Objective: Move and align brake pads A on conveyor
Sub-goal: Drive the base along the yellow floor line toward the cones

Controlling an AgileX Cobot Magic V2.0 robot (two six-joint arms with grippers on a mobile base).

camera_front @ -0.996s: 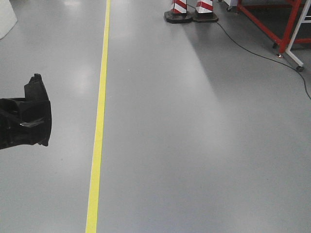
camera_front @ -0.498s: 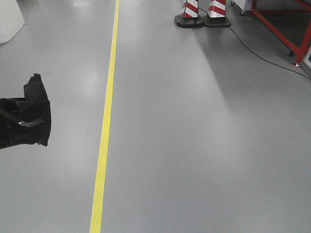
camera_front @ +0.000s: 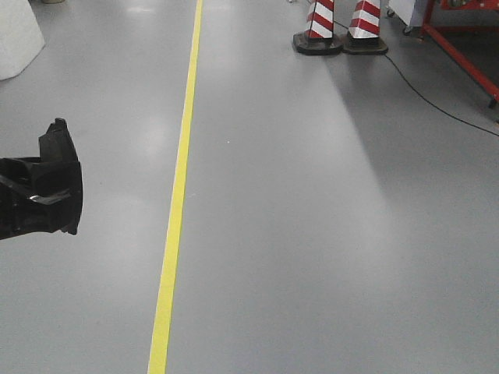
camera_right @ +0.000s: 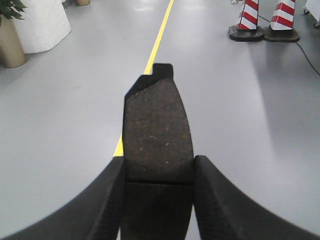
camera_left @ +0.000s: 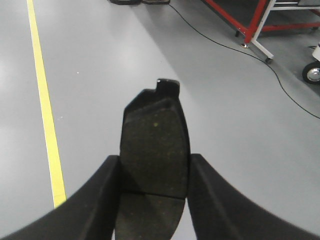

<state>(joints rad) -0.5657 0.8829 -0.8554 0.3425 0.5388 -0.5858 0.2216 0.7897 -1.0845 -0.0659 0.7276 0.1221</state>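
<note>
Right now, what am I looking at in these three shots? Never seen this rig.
It's a two-armed robot on a wheeled base, out on a factory floor. The front view looks ahead: grey floor, a yellow line, two striped cones, a red frame at far right. The black shape at its left edge is part of the robot, though I can't tell which part. The other two shots come from cameras on the wrists, looking along the fingers. The left gripper is shut on a brake pad; the right gripper holds another pad. No conveyor belt shows in any view.
</note>
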